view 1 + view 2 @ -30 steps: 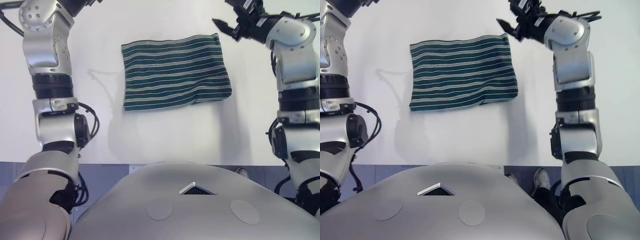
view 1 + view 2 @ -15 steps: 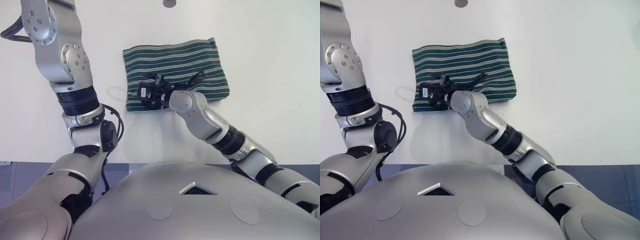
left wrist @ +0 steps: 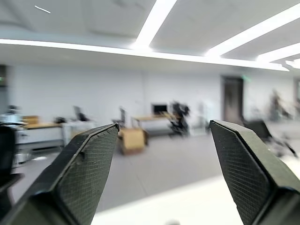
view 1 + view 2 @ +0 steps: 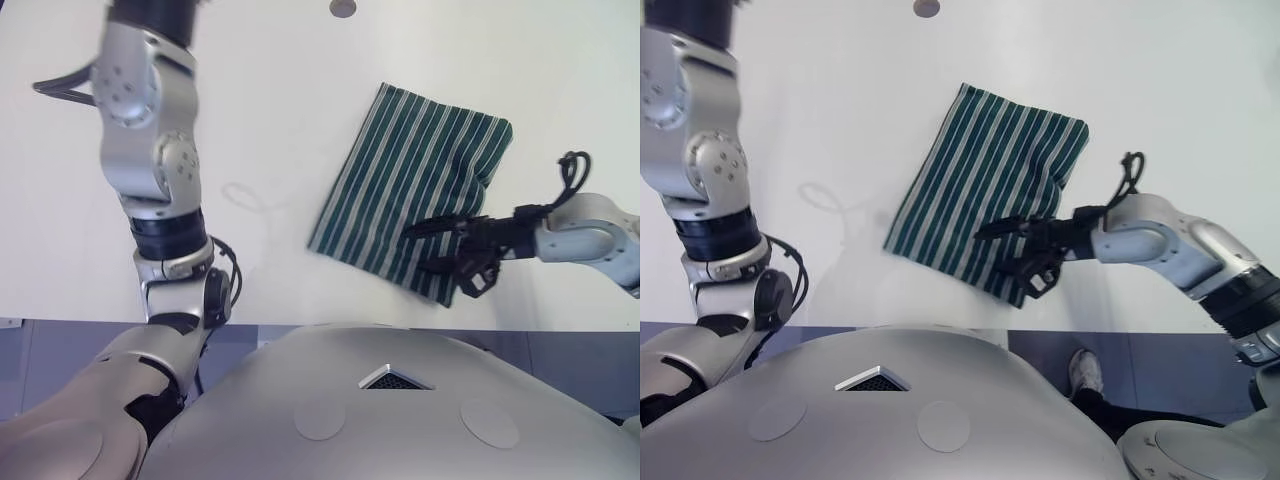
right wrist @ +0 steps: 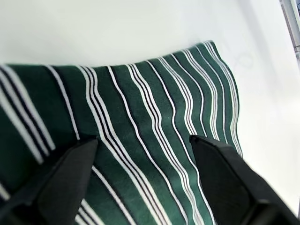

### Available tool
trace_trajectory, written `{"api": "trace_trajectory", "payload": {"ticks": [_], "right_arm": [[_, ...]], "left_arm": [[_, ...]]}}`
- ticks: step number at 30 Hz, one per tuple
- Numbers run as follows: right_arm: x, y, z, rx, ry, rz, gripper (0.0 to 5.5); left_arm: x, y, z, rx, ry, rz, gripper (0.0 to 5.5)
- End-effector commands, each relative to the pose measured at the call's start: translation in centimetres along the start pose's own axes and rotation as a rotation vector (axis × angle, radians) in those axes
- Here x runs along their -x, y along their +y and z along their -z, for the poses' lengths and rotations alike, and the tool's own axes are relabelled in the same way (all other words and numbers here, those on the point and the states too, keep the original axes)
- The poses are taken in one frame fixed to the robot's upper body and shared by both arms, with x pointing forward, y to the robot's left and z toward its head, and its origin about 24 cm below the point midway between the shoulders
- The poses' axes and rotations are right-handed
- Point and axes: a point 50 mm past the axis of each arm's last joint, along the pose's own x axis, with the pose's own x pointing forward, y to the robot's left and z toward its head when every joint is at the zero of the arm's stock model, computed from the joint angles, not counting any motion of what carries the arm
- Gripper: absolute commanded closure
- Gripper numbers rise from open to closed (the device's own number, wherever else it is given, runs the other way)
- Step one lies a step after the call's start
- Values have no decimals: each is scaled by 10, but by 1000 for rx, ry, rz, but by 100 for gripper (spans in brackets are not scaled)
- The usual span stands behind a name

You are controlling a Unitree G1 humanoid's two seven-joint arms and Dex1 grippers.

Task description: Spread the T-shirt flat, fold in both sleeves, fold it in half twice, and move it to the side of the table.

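T-shirt (image 4: 412,185): folded, striped, lay askew on counter (image 4: 260,110). Right gripper (image 4: 420,248) was spread wide over the T-shirt's near edge. Left gripper (image 3: 163,127) was also spread wide.

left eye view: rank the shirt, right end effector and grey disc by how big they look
1. shirt, by far
2. right end effector, over the shirt's near edge
3. grey disc, partly cut off
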Motion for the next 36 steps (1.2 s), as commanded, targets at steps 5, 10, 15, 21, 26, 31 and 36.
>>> {"api": "trace_trajectory", "payload": {"ticks": [5,10,15,21,26,31,36], "right_arm": [[55,10,25,99,112,47,182],[90,-32,22,234,120,528,182],[120,12,41,64,337,527,180],[126,45,39,29,363,355,180],[128,51,41,17,384,306,180],[123,71,34,-12,360,181,180],[85,88,31,17,238,65,180]], "left_arm": [[103,-48,54,-160,442,538,193],[142,-73,77,-506,379,760,193],[140,-100,91,-830,176,1010,123],[136,-125,122,-1004,101,1170,26],[128,-133,140,-1102,116,1293,12],[124,-138,151,-1124,154,1330,12],[128,-142,156,-1101,166,1383,12]]}}
